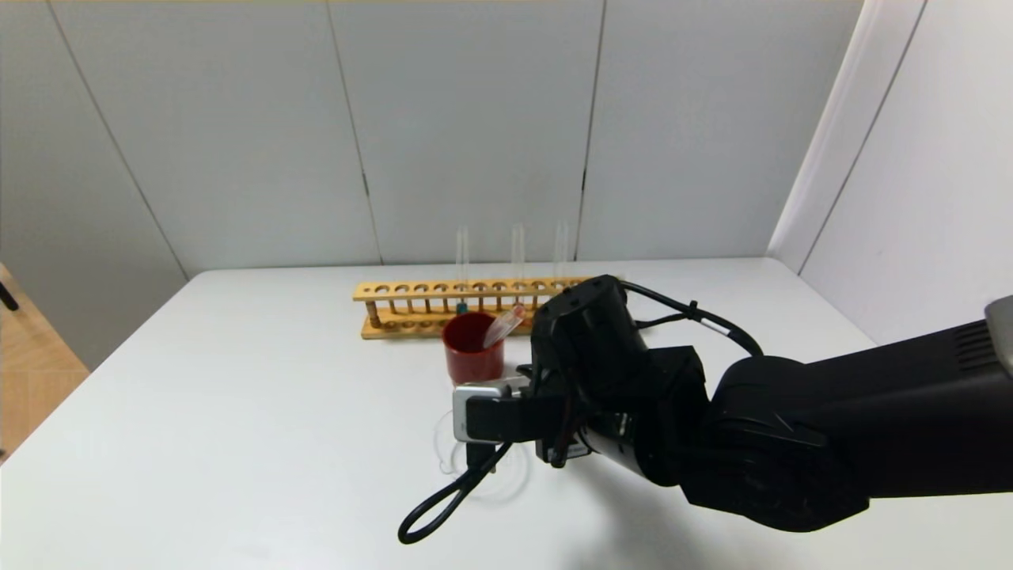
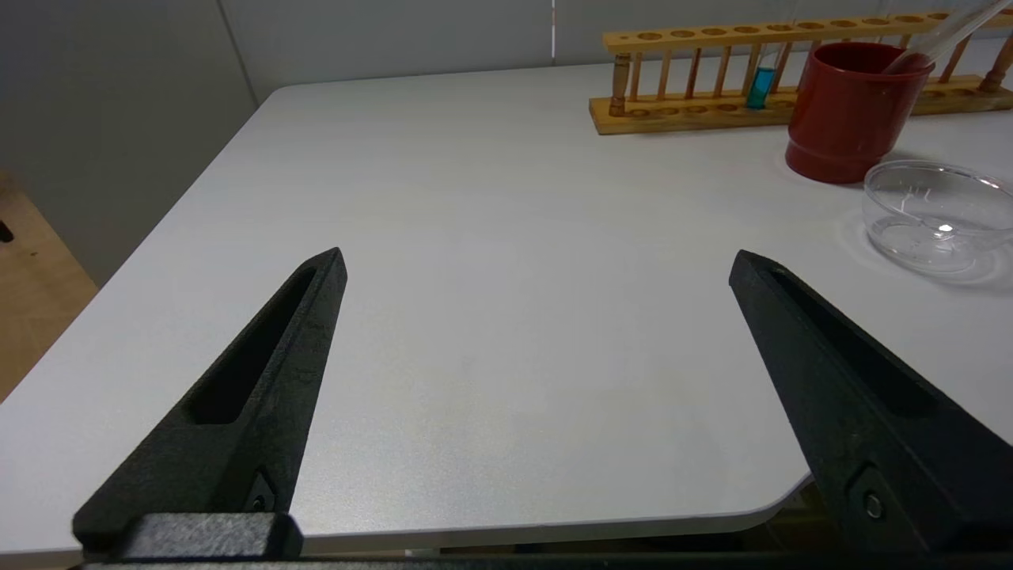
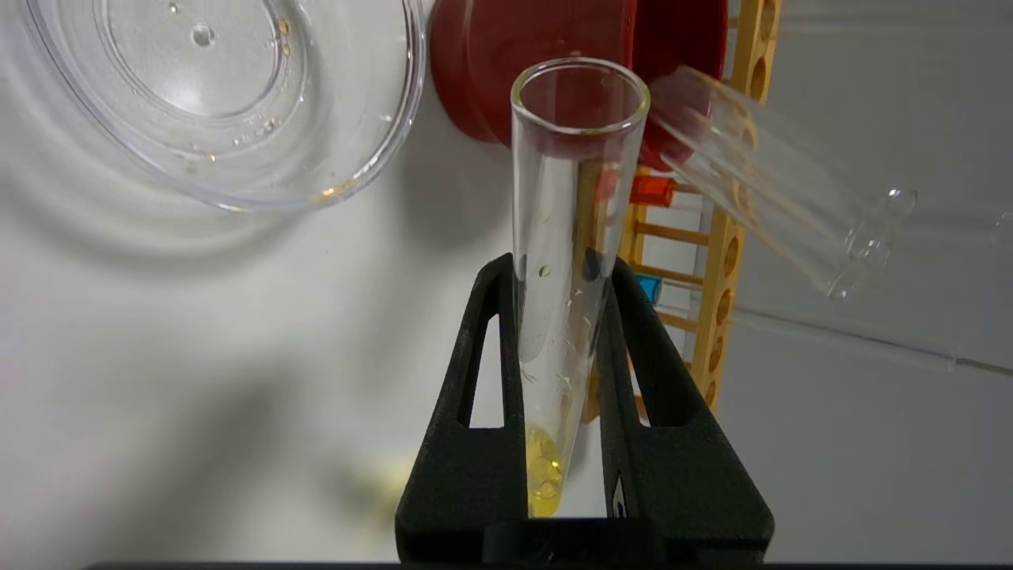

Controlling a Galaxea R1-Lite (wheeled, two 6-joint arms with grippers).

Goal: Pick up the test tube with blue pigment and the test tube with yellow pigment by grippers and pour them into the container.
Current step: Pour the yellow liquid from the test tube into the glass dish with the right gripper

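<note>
The right gripper (image 3: 558,317) clamps its jaws on the yellow test tube (image 3: 566,237) near the glass dish (image 3: 221,95); the left gripper (image 2: 538,269) hovers over the counter (image 2: 506,198), jaws wide.

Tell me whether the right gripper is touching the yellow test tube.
Touching. The right wrist view shows the right gripper shut on the yellow test tube, both fingers pressed against the glass with no gap.
</note>
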